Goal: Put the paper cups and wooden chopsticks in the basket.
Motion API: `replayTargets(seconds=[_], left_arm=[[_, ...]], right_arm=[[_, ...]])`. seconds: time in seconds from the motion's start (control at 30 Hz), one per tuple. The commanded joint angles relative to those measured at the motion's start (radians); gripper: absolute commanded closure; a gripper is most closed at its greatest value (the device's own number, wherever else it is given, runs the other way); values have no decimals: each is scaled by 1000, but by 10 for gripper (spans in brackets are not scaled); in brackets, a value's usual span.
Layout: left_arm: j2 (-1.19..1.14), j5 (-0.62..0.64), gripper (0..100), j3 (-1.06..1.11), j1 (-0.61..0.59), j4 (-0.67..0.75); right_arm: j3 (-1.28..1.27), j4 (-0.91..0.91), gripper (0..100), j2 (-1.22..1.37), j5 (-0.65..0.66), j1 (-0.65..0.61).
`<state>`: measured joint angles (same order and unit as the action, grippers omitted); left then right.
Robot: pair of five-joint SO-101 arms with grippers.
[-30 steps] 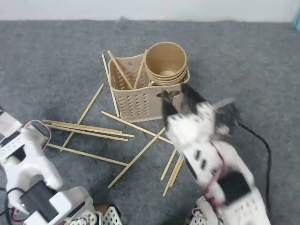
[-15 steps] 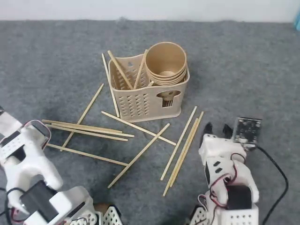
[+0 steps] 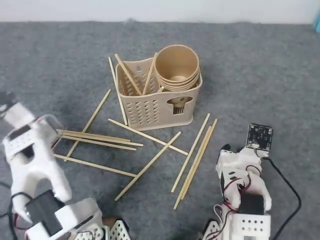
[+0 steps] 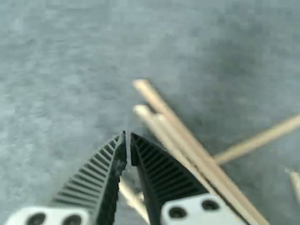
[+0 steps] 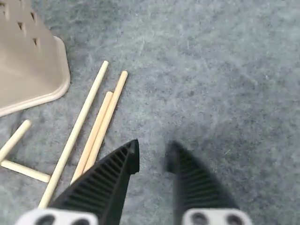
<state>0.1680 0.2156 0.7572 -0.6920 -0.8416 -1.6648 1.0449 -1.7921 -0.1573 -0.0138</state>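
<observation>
A robotics test bench, by the look. Grey carpet [image 3: 260,65] runs up to a plain white wall [image 3: 150,10], and a robot arm [image 3: 243,200] carries a bare circuit board [image 3: 259,136] and loose wires [image 3: 232,184]

Chopsticks [image 4: 154,101] partly beneath left pincer [image 4: 128,137], basket [image 5: 33,70] cropped

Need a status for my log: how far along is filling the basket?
Done: the paper cups sit stacked in the basket, with a few chopsticks standing beside them. In hand: nothing; the left pincer is shut over ends of loose chopsticks, the right pincer open over bare carpet. Left: about ten loose chopsticks on the carpet.
</observation>
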Motion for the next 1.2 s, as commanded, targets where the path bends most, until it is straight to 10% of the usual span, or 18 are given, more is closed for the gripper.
replayTargets(seconds=[0.0,0.53,1.17], left_arm=[[3,0,985,-239,137,-199],[-71,157,915,-495,474,-143],[-775,252,856,-1148,506,-146]], right_arm=[[-18,-7,963,-15,15,18],[-18,-2,955,-15,15,18],[-18,-4,955,-13,15,18]])
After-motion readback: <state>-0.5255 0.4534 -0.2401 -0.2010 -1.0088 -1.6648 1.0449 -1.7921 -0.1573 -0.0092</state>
